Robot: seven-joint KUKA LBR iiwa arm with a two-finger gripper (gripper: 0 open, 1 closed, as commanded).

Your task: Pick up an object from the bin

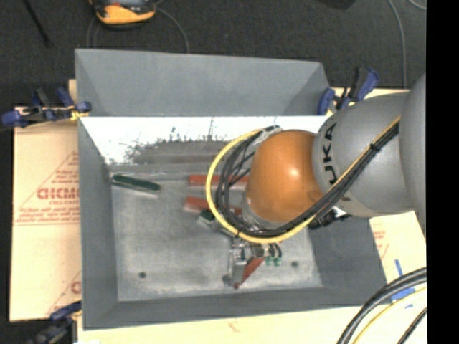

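Arm (pixel 287 178), pincer (pixel 239 262) beside one red piece (pixel 252 267)

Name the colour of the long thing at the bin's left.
The long thing is dark green, camera view.

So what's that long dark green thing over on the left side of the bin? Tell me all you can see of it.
The dark green stick is a long, thin, straight piece; its material I cannot tell. It lies flat on the grey bin floor near the far left corner, slightly slanted, its right end a little lower in the view. Nothing touches it: the red pieces lie to its right across a gap, and the gripper is well away, near the bin's front.
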